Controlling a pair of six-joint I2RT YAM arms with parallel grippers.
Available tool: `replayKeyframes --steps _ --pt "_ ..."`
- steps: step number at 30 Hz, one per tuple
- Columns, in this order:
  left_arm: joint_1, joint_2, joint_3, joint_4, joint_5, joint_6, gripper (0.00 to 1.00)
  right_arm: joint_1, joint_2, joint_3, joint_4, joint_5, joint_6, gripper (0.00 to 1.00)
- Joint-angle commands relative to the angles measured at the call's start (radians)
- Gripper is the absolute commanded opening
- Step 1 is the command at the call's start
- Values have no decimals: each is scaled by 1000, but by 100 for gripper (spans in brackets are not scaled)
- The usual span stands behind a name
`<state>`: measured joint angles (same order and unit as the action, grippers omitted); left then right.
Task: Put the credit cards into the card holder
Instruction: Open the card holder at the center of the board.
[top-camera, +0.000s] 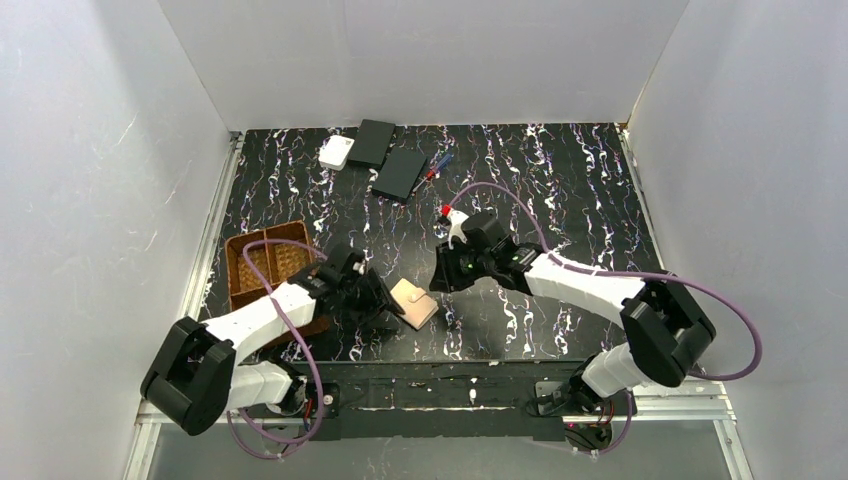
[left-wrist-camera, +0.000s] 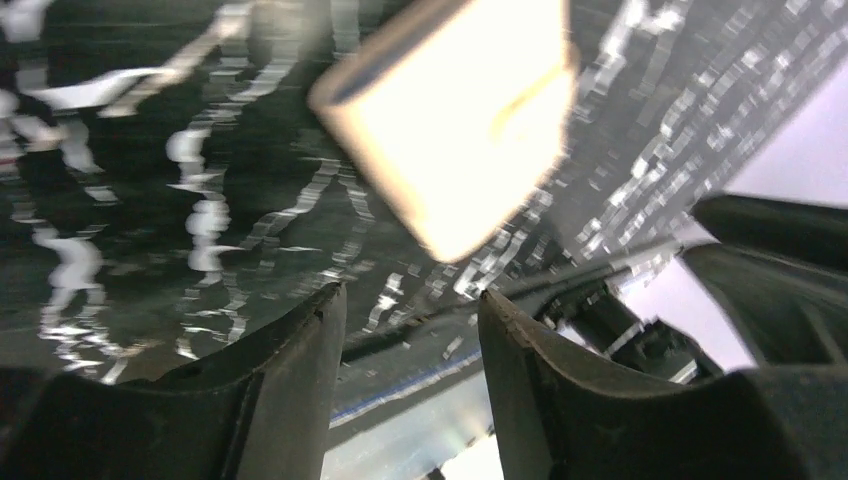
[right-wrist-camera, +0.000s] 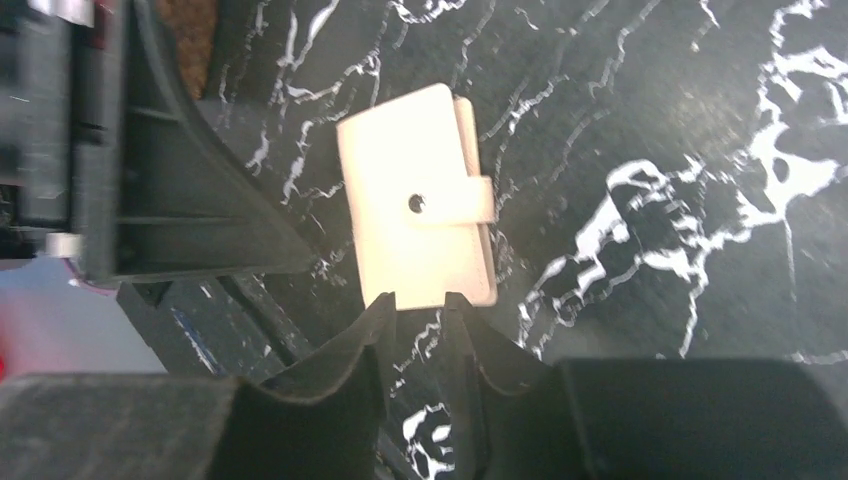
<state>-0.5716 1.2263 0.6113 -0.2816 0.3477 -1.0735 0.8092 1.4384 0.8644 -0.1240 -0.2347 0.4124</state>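
Note:
The card holder (top-camera: 413, 303) is a tan-beige wallet lying closed on the black marbled table, its clasp tab snapped shut across the front (right-wrist-camera: 415, 205). My left gripper (top-camera: 385, 306) is just left of it, open and empty. In the left wrist view the holder (left-wrist-camera: 450, 110) is blurred, ahead of the gripper (left-wrist-camera: 410, 300). My right gripper (top-camera: 446, 276) hovers at the holder's right. Its fingers (right-wrist-camera: 420, 300) stand a narrow gap apart at the holder's near edge, with nothing between them. No credit cards are in view.
A brown woven divided tray (top-camera: 262, 262) sits at the left, partly under my left arm. At the back stand a white square box (top-camera: 336, 152), two flat black boxes (top-camera: 371, 142) (top-camera: 400, 173) and pens (top-camera: 436, 165). My left gripper's body (right-wrist-camera: 170, 180) is close beside the holder.

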Motion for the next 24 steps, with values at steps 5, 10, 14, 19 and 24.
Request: replayKeyframes --steps 5,10,14,19,24 --pt "-1 -57 -209 260 -118 -187 48 -7 125 -54 298 -147 82 15" --pt "-1 -3 -209 333 -85 -167 48 -7 168 -102 318 -76 85 5" --pt "-1 36 -185 339 -72 -148 48 -7 168 -171 358 -37 113 4" --pt "-1 89 -155 344 -70 -125 47 -7 179 -278 471 -30 220 3" --pt "-1 138 -105 356 -49 -93 45 -7 208 -344 604 -63 319 2"
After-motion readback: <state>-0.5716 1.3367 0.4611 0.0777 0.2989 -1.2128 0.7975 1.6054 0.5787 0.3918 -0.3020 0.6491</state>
